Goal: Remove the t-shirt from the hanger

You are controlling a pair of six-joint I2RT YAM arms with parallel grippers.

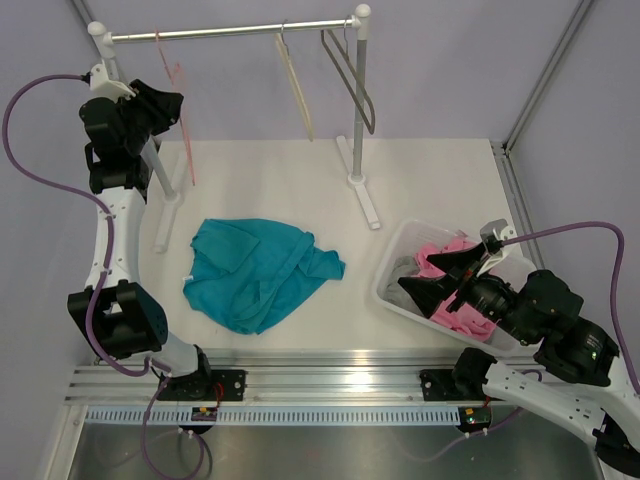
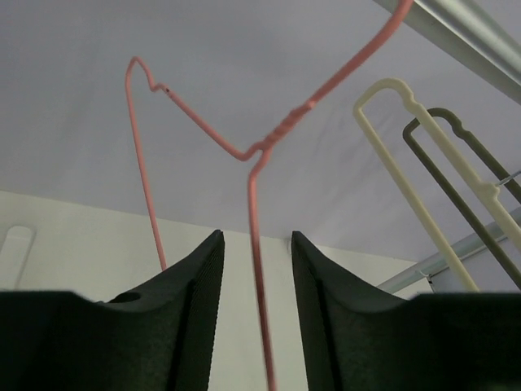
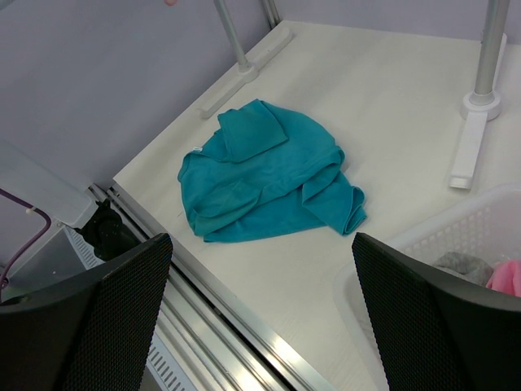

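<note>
While my right gripper (image 1: 425,278) hangs spread wide over the white plastic basket (image 1: 392,262) just right of it, the crumpled teal cloth t-shirt (image 1: 255,272) lies on the white table (image 1: 440,190). Beyond the shirt, my left gripper's (image 2: 256,240) parted fingers flank the thin pink plastic hanger (image 2: 203,129), hooked on the metal rail (image 1: 230,33).

Pale lilac walls (image 1: 450,80) closed in a white bench (image 1: 440,190), which carried a white-posted rack (image 1: 358,100) with a silver rail (image 1: 230,31) at the back and ribbed aluminium track (image 1: 330,380) along its near edge, under soft, even, possibly overhead light.
</note>
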